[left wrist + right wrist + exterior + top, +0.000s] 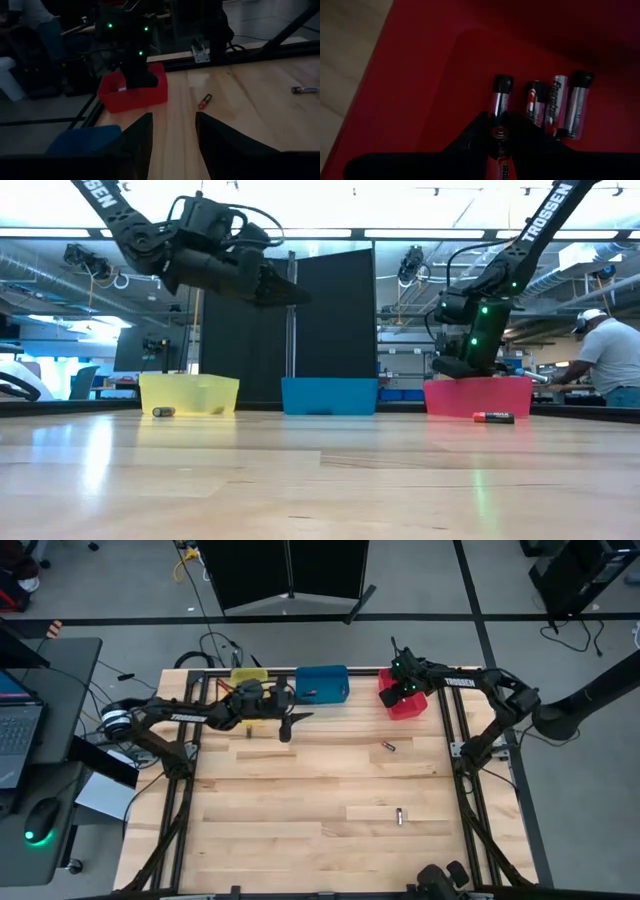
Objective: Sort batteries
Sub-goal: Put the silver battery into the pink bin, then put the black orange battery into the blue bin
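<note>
Your right hand [501,134] is down inside the red bin [410,90], pinched narrow on a cell [499,117] it has not let go of. Just beside that cell, three more cells [559,105] lie side by side on the bin floor. So the red bin already has a share, and the held one looks ready to drop in with them.

Your left hand [172,131] hangs high over the back of the counter [300,790], between the yellow bin [247,675] and the blue bin [322,683], with its fingers spread and nothing between them. It seems free for the next pick.

Out from there, three cells remain on the open counter. One with a red end [390,747] lies ahead of the left hand, nearer the red bin than anything else; from the left wrist it shows as the small red-tipped cell [205,101]. A second one [399,815] lies farther out toward the front of the counter, well apart from both hands. The low view also shows a small cell [163,412] lying in front of the yellow bin [190,393].

You cannot see what the yellow bin holds, but the blue bin has a cell in it. By my reading, the sort is well along, with a few cells left.
</note>
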### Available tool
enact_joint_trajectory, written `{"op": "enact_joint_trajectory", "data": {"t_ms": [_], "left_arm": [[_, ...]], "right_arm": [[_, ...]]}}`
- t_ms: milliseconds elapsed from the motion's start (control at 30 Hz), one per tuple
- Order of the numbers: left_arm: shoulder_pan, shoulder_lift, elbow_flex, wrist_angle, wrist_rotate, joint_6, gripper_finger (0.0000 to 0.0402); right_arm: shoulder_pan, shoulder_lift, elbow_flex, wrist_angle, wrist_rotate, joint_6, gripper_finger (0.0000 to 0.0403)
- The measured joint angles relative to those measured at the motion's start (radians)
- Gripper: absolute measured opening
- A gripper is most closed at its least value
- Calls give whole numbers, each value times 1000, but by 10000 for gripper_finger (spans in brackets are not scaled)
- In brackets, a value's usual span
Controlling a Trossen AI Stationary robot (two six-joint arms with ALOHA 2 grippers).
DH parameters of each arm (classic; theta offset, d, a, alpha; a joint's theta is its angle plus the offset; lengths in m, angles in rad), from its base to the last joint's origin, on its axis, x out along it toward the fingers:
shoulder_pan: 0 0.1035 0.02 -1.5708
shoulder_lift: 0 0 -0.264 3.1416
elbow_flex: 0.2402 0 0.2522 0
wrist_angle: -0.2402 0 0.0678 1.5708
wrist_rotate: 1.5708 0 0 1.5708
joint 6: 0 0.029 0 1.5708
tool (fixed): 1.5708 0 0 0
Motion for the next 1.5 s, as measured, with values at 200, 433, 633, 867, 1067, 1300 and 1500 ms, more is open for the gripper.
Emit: {"op": "enact_joint_trajectory", "data": {"t_ms": [200,433,633,867,1067,1300,1500], "left_arm": [[-1,-18,-17,-4,-22,-18,156],[-1,-18,-17,-1,-22,-22,156],[-1,-18,-17,-2,-21,-22,156],[-1,-18,-17,-9,-21,-22,156],[-1,-18,-16,-17,-21,-23,156],[-2,-18,-16,-53,-20,-26,156],[-2,-18,-16,-35,-20,-27,156]], "right_arm": [[0,-14,4,-6,17,10,114],[4,-73,4,-22,91,4,183],[66,-203,44,-143,91,-7,196],[291,-372,-14,-226,7,-43,82],[540,-478,-86,-217,7,59,10],[757,-493,-227,-165,6,206,89],[809,-466,-324,-58,79,282,159]]}}
